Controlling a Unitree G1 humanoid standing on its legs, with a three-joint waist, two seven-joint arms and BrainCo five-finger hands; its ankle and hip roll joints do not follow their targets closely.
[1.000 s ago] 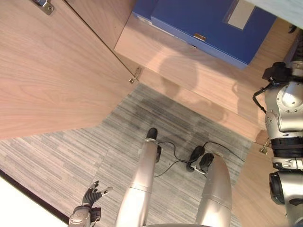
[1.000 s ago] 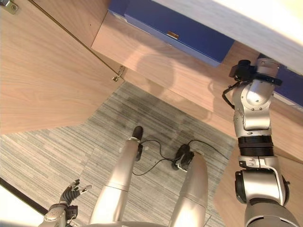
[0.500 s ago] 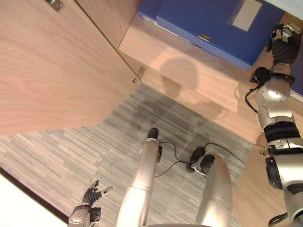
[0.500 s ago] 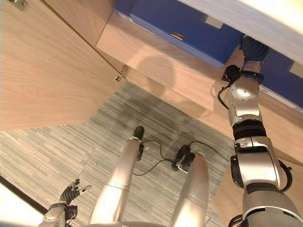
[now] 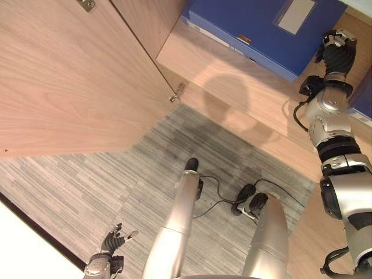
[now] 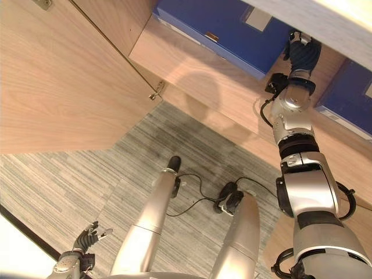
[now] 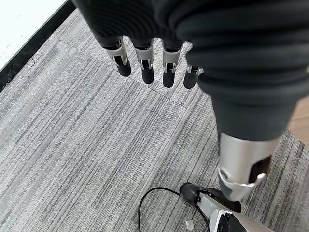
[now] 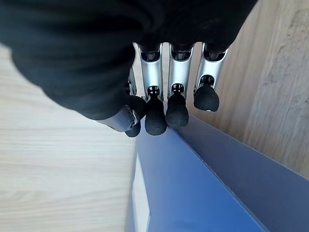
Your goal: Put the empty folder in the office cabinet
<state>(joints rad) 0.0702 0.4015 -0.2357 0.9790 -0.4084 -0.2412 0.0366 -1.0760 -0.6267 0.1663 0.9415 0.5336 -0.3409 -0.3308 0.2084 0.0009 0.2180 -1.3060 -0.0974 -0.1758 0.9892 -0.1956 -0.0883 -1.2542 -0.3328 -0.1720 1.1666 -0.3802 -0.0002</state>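
**A:** From the left eye we have the blue folder (image 5: 261, 26) lying on the cabinet shelf (image 5: 232, 87), and our right hand (image 5: 336, 53) is raised just beside the folder's end. The open cabinet door (image 5: 64, 75) swings out well away from the folder on the other side.

**B:** The right eye shows the same, and there is a second blue folder (image 6: 349, 96) standing near the first, past our right hand. Our left hand (image 6: 87, 238) hangs low over the carpet (image 6: 70, 168), far from the folder.

**A:** Left wrist view: fingers (image 7: 145, 63) straight and apart, holding nothing.

**B:** Right wrist view: the fingertips (image 8: 176, 113) lie together against the folder's top edge, the thumb close beside them. We can't tell whether that is a pinch or a plain push.

**A:** So the folder looks already inside. To finish well, we judge, press it squarely along its length so it seats deep without skewing, then draw the hand back clear of both folders.
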